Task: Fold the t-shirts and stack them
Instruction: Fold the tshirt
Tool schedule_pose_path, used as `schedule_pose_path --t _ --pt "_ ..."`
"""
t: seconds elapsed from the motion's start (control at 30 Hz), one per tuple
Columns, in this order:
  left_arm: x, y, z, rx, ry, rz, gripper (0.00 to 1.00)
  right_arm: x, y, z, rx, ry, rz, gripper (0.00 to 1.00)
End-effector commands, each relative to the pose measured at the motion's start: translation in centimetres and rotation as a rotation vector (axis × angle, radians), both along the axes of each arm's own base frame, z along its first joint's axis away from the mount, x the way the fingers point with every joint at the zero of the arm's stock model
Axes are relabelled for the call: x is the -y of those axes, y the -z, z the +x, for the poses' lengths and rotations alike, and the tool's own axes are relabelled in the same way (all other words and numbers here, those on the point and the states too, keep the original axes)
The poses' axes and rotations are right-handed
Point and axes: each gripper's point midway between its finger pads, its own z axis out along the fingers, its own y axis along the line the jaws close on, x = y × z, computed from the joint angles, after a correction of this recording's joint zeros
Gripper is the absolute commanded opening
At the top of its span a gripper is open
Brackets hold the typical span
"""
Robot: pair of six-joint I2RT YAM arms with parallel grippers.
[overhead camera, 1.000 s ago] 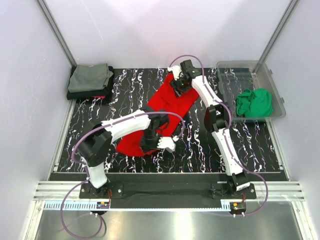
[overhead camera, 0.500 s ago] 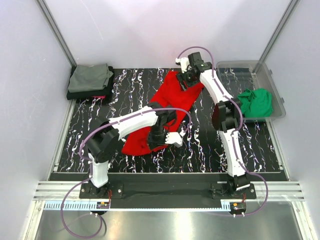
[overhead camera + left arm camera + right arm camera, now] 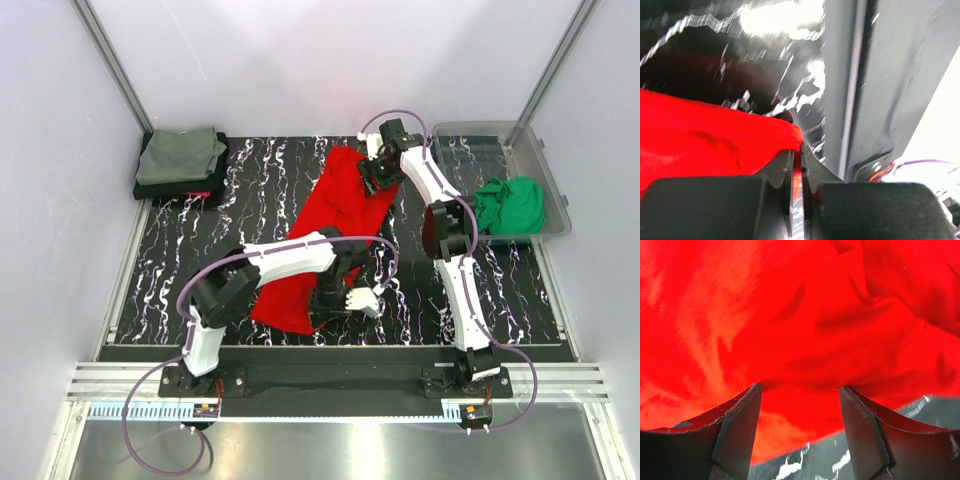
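The bright red cloth t-shirt (image 3: 345, 195) looks soft, matt and creased. The black white-veined marble-pattern tabletop (image 3: 250, 200) is smooth and glossy, catching glare. The clear rectangular plastic bin (image 3: 470, 160) is shiny; the crumpled green cloth t-shirt (image 3: 510, 205) inside is matt.

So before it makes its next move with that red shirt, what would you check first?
1. Left gripper clamped on the red t-shirt: ok, jaws shut on its edge.
2. Right gripper gripping as well: not ok, jaws stand open over the cloth.
3. Red t-shirt lying smooth: not ok, it is creased and bunched.
4. Folded stack in the far left corner neat: ok.
5. Green t-shirt out of the way in the bin: ok.
6. Shirt's near end lying flat: cannot tell, the left gripper hides it.
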Motion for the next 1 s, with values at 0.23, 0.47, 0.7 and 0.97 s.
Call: schedule_pose_path --t 0.23,0.47,0.7,0.97 --pt "7.3 -2.5 -2.4 -0.166 -0.148 -0.126 0.32 -1.0 -0.4 5.0 0.157 0.013 0.025 0.77" --pt "6.5 -7.9 3.7 0.046 -0.215 -0.257 0.43 -0.6 -2.0 6.5 0.225 0.058 0.044 0.82" --pt "4.0 -7.7 6.7 0.151 -0.221 -0.246 0.42 0.0 -5.4 4.7 0.218 0.051 0.028 0.82" --pt "3.1 -1.9 6.4 0.108 -0.155 -0.186 0.33 0.7 -7.6 2.4 0.193 0.043 0.017 0.82"
